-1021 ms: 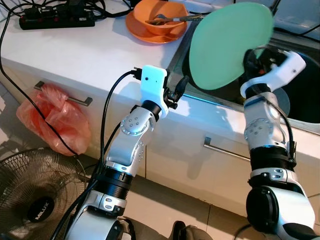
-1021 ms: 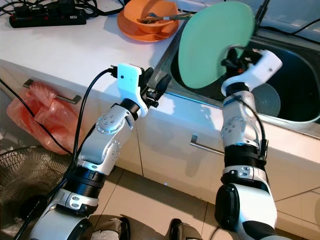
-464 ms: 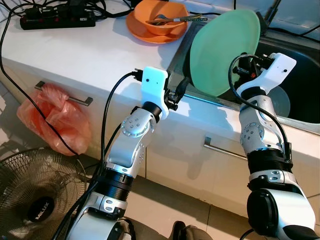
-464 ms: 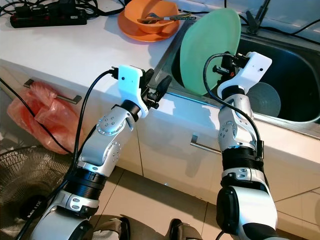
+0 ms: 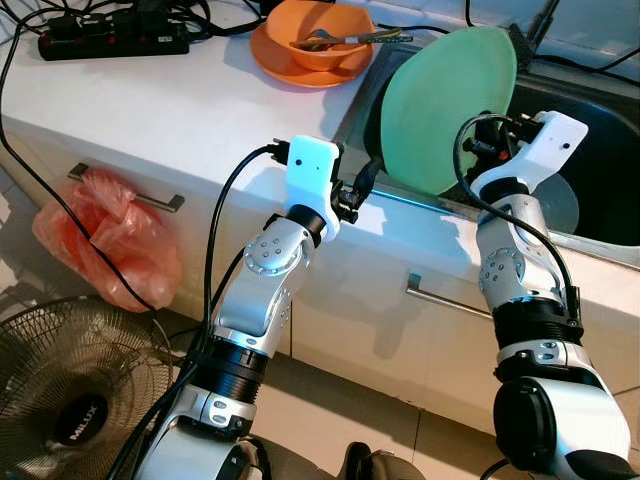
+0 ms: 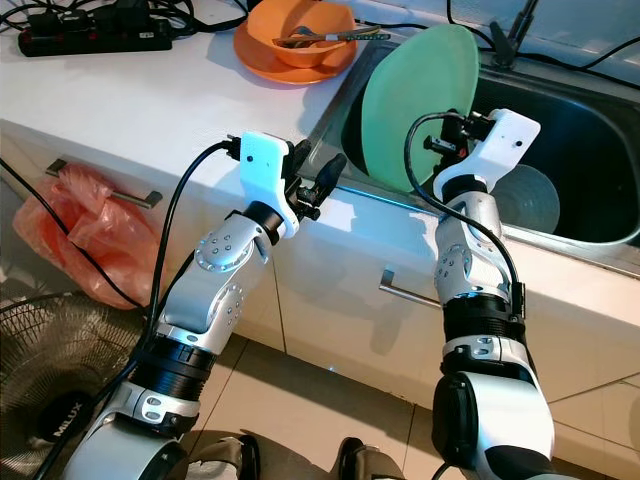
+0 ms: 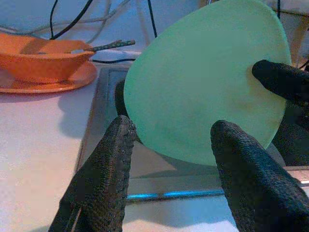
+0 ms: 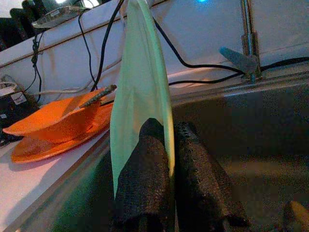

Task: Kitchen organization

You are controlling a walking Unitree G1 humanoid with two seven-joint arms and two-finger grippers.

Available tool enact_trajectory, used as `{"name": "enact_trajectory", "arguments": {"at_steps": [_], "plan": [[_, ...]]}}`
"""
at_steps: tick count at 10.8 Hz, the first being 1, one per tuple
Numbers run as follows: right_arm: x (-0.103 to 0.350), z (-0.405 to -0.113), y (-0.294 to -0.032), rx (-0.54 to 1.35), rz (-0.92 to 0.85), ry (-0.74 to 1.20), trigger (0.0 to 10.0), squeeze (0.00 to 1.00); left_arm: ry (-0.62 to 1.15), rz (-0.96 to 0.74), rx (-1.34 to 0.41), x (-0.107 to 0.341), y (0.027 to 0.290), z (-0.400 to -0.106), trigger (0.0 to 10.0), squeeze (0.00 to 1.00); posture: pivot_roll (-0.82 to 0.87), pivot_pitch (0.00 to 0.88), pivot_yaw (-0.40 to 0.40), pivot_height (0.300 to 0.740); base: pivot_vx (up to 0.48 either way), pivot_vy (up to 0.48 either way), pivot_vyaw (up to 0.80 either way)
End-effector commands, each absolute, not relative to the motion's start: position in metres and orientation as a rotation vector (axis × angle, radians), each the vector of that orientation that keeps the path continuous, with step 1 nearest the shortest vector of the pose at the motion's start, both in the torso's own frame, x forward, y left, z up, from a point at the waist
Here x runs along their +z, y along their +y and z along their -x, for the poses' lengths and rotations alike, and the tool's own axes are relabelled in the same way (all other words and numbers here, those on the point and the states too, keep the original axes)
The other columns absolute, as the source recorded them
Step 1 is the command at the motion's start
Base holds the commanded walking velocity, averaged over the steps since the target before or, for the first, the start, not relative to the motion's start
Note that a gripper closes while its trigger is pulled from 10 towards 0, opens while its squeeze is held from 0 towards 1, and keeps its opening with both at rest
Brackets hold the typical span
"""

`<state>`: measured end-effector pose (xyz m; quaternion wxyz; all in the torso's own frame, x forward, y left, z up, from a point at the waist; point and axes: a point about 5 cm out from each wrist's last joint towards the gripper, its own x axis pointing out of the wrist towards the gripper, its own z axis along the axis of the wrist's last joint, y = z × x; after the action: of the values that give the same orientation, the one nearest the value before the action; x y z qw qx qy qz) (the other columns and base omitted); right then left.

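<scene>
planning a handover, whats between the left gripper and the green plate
Nothing: in the left wrist view the open left gripper faces the green plate across bare sink rim.

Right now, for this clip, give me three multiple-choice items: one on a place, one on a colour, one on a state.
1. Where is the bowl?
A. on the counter
B. in the sink
C. on the floor

2. What colour is the plate?
A. white
B. green
C. red

3. How is the right pincer?
A. open
B. shut on the plate
C. shut on nothing

Key: 1 A, it sits on the counter beside the sink. 2 B, pale green. 3 B, its fingers clamp the rim.
</scene>
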<state>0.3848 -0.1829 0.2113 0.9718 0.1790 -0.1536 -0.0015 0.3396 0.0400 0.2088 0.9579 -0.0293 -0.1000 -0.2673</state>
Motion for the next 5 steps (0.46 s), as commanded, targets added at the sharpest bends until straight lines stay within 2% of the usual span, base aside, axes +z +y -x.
{"name": "enact_trajectory", "arguments": {"at_steps": [1, 5], "plan": [[0.206, -0.384, -0.179, 0.019, -0.354, -0.297, 10.0, 0.00, -0.202, 0.054, -0.561, 0.209, 0.036, -0.336, 10.0, 0.00, 0.04, 0.162, -0.037, 0.740, 0.000, 0.000, 0.00], [0.185, -0.383, -0.165, 0.070, -0.321, -0.198, 10.0, 0.00, -0.197, 0.053, -0.561, 0.208, 0.036, -0.336, 10.0, 0.00, 0.05, 0.166, -0.039, 0.740, 0.000, 0.000, 0.00]]}}
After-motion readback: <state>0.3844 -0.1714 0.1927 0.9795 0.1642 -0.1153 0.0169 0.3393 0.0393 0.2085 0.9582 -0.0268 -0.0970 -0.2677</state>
